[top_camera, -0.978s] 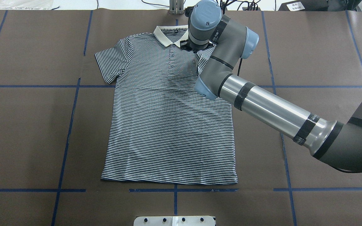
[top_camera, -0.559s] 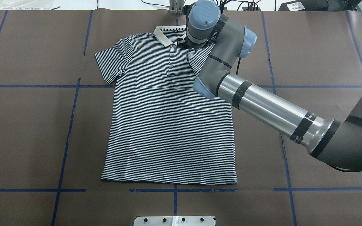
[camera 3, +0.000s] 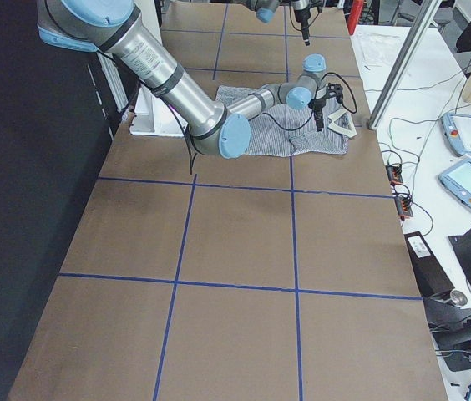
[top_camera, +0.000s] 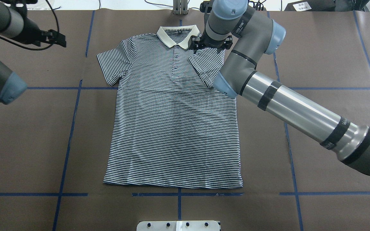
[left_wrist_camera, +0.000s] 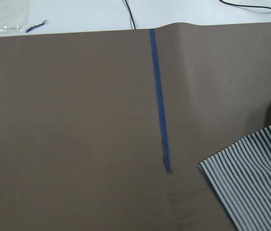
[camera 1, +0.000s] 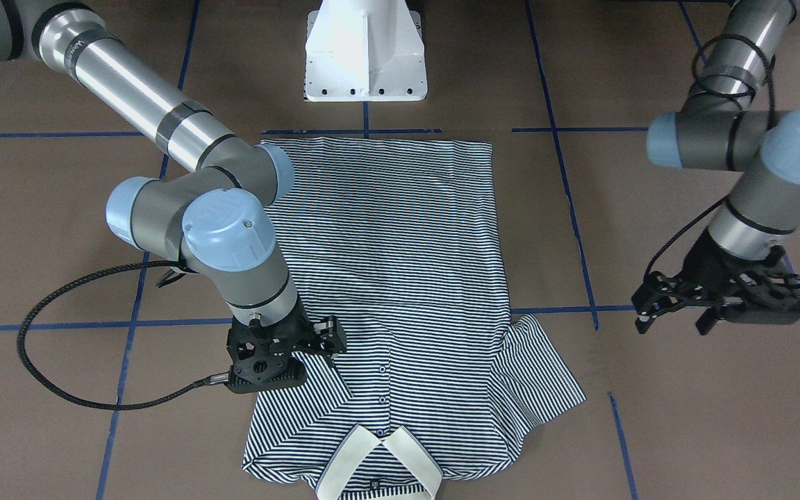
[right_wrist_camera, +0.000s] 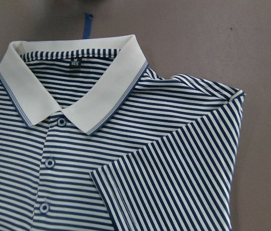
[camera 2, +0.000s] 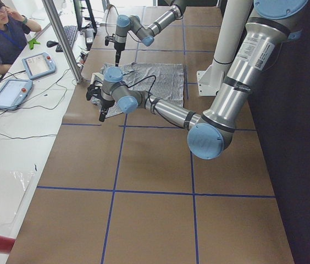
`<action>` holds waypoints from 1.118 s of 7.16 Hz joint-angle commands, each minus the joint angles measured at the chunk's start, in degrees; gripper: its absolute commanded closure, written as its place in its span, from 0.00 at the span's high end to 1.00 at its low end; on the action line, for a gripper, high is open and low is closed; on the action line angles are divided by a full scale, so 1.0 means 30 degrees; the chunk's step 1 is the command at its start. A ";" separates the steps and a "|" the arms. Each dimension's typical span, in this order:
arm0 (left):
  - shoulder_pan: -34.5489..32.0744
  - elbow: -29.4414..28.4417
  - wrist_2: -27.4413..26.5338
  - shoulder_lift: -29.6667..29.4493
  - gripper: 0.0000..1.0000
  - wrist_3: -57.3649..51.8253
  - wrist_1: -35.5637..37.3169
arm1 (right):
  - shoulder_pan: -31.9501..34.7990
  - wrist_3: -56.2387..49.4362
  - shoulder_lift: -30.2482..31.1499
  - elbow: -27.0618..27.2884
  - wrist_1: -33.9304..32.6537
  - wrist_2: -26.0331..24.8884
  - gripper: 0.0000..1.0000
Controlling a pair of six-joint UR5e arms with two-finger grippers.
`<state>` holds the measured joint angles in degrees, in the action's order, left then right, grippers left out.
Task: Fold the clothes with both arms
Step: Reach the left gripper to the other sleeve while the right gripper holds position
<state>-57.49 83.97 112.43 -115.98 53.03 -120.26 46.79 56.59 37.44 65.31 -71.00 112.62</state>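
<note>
Polo shirt (top_camera: 172, 128) lies face up and flat on the brown-papered table (top_camera: 316, 64), collar (top_camera: 177, 33) at the far edge from the robot, hem (top_camera: 172, 184) nearest its base.

Done so far, as it looks: 1 fold. The sleeve on the right arm's side (top_camera: 206, 69) is turned in over the chest and lies flat beside the placket, with a clean diagonal edge in the right wrist view.

Right gripper (camera 1: 282, 354) hovers low over that shoulder, just beside the collar. It grips nothing, the jaws look spread, and the sleeve lies free under it.

Left gripper (camera 1: 671, 325) hangs above bare table, well apart from the shirt on the far side of the other sleeve (top_camera: 112, 65). Its fingers stand apart and hold nothing. Its wrist view shows only a corner of striped cloth at the frame edge.

Left to do, by my read:
- the left-side sleeve is spread out, not yet folded in
- body is at full width, with no side folds
- hem is not yet brought up toward the collar

Call it early stage: 1 of 2 sleeves done, main body folds all pending. Likely next is the left arm reaching for its sleeve.
</note>
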 commanded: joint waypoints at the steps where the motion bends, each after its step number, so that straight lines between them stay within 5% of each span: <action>1: 0.1612 -0.3796 -0.2136 -0.1937 0.97 0.3788 -0.3400 | 0.0836 -0.0230 0.0558 0.2717 -0.3314 0.1889 1.00; 5: 0.3019 -0.8325 -0.4864 -0.4316 0.96 0.3768 -0.4826 | 0.0956 -0.0260 0.1436 0.3189 -0.3142 0.2129 1.00; 8: 0.3080 -0.8860 -0.4897 -0.4466 0.89 0.3709 -0.4855 | 0.0927 -0.0231 0.1408 0.3160 -0.3112 0.2041 1.00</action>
<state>-48.32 58.02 97.80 -129.10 64.20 -134.79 49.58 55.89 41.68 74.80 -80.35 118.79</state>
